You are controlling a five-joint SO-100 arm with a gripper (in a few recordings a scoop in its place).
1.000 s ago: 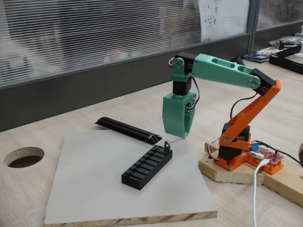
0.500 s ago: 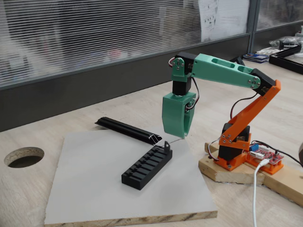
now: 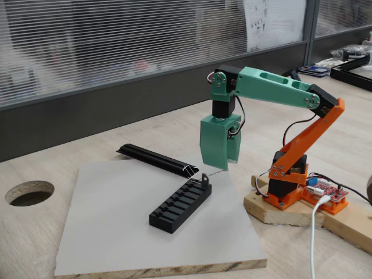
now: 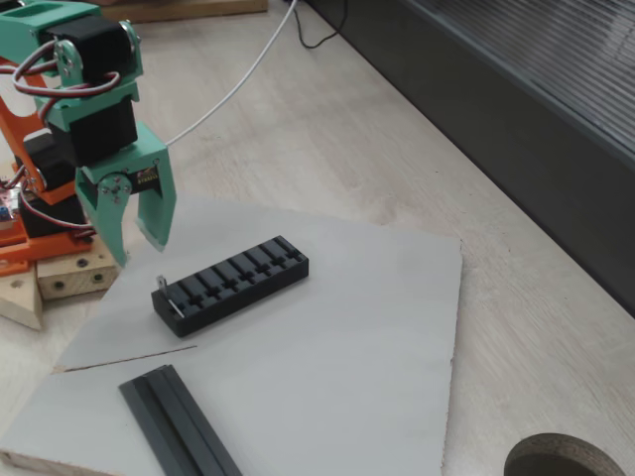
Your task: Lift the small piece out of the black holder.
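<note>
Gripper hangs above the near end of the black holder, fingers pointing down and spread apart with nothing between them; I see the gap plainly in the fixed view from the far side, while in the other fixed view the gripper shows mostly one broad green face. It touches neither the holder nor the piece.

The black holder lies flat on a grey board, slots running across its top. The small piece stands upright in the holder's end nearest the arm, poking just above the top edge; from the opposite camera I see it as a thin light sliver, the small piece, at the holder's left end, below the gripper tips.

A longer black rail with a silvery cut end lies on the board behind the holder, apart from it; in the other view the black rail sits at the board's near edge.

The arm is green above, orange at its base, which stands on a wooden block. A paper sheet on the window carries print too small for me to read. A round hole is cut in the tabletop.
</note>
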